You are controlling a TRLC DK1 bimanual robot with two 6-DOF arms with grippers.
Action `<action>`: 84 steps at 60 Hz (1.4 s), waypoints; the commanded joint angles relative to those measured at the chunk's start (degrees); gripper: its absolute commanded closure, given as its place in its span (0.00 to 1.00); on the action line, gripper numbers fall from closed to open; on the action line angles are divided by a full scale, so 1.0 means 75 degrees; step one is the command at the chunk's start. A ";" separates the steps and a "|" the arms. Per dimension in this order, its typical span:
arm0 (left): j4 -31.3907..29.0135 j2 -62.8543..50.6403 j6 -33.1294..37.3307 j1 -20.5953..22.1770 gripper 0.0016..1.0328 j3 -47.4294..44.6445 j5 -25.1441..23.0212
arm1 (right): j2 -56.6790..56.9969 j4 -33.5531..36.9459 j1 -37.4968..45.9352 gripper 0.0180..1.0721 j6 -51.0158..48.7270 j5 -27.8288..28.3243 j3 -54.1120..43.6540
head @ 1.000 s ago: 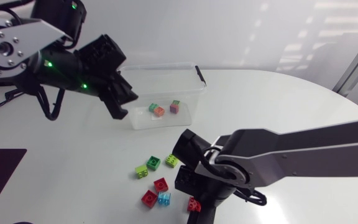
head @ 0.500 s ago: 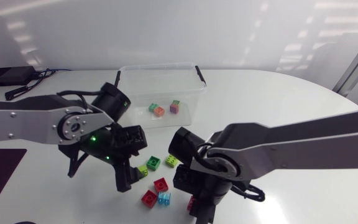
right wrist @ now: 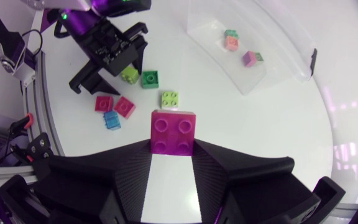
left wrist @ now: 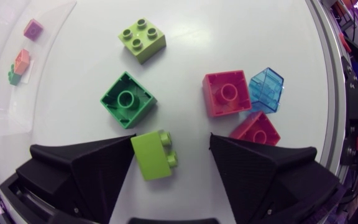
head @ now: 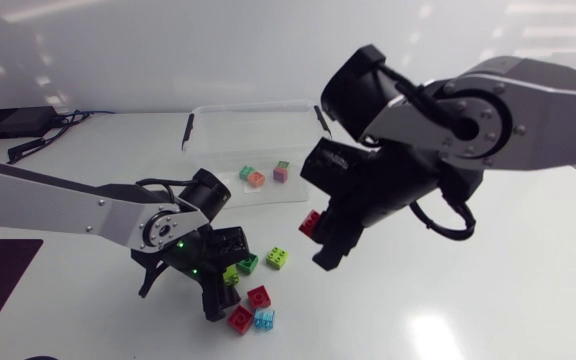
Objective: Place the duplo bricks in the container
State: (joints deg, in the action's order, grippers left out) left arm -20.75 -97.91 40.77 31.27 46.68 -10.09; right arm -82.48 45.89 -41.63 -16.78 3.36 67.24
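Since a second earlier, our right hand point(head: 318, 238) had risen with a red brick point(head: 311, 222), and our left hand point(head: 218, 287) had dropped among the loose bricks.

We held the red brick pinched between both fingers of the right hand, up off the worktop point(head: 488, 290), beside the clear container point(head: 208, 150) that sat toward the far edge with four small bricks point(head: 256, 179) inside. Our left hand stood wide open around a lime brick point(left wrist: 154, 155) lying on its side. A green brick point(left wrist: 127, 99), a pale-green brick point(left wrist: 142, 39), two more red bricks point(left wrist: 227, 93) and a blue brick point(left wrist: 266, 90) lay just ahead, toward the near edge.
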 commanded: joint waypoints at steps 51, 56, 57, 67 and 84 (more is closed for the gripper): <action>-0.1920 0.3949 0.0083 -0.0817 0.74 0.1042 0.0103 | -0.4026 -0.1993 0.1554 0.72 0.0666 -0.0037 0.5109; -0.1897 0.3961 -0.0011 -0.0911 0.74 0.1546 0.0103 | -0.4765 -0.1888 0.1613 0.46 0.0725 -0.0190 0.5800; -0.1874 0.3961 -0.0034 -0.0923 0.74 0.1640 0.0103 | -0.4870 -0.1829 0.1613 0.35 0.0725 -0.0213 0.5952; -0.1100 0.3468 -0.0468 -0.1438 0.73 0.2788 0.0056 | -0.4694 -0.1279 0.1601 0.04 0.0795 -0.0201 0.6280; 0.0658 0.1312 -0.1358 -0.1849 0.72 0.4335 0.0044 | -0.1308 -0.1150 0.1085 0.04 0.0327 -0.0037 0.2366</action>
State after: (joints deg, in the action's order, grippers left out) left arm -17.52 -82.02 33.54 18.37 75.46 -9.39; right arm -99.22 35.94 -31.66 -12.86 2.39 93.19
